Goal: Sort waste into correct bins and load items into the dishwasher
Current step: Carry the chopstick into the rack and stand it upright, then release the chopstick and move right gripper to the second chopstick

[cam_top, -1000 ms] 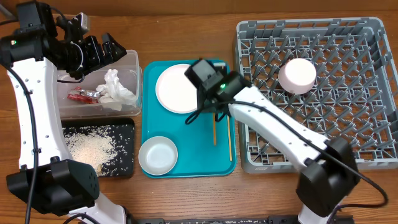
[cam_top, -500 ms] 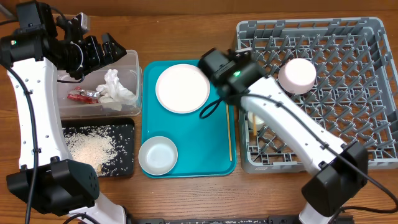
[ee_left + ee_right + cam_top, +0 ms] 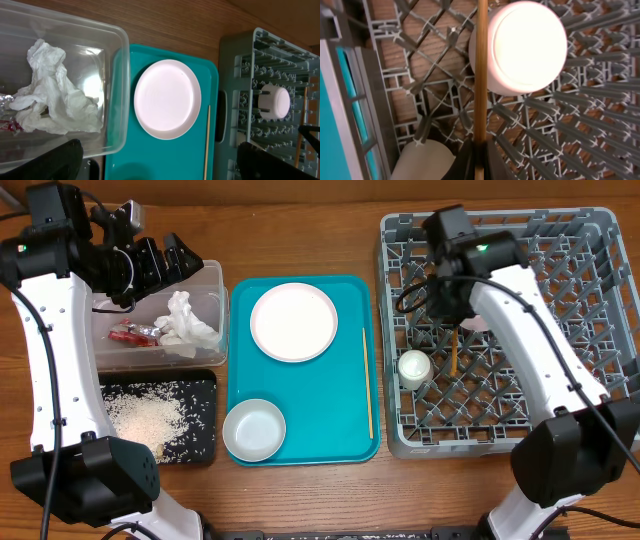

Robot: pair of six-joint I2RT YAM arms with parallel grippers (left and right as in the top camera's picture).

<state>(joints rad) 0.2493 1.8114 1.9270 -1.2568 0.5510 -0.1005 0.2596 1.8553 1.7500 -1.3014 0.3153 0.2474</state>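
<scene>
The right hand (image 3: 480, 150) pinches a thin wooden chopstick (image 3: 480, 70) over the large grey pegged plastic dish rack (image 3: 590, 410), which already holds a white round bowl (image 3: 527, 47) and a small white cup (image 3: 414, 367). Left of the rack, a flat teal tray (image 3: 350, 435) carries the pale pink round plate (image 3: 293, 322), another white bowl (image 3: 253, 429) and the second chopstick (image 3: 367, 385), all yet to load. Farther left, the left hand (image 3: 165, 260) hangs spread over the clear plastic tub (image 3: 215, 280) of crumpled white tissue (image 3: 185, 320) and red shiny wrapper (image 3: 128, 332), with rice grains (image 3: 145, 417) in the shallow black tray (image 3: 205, 445), so the sorting looks done.

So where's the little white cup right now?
In the overhead view, the small white cup sits in the grey dish rack near its left edge, just left of the chopstick in the right claw.
</scene>
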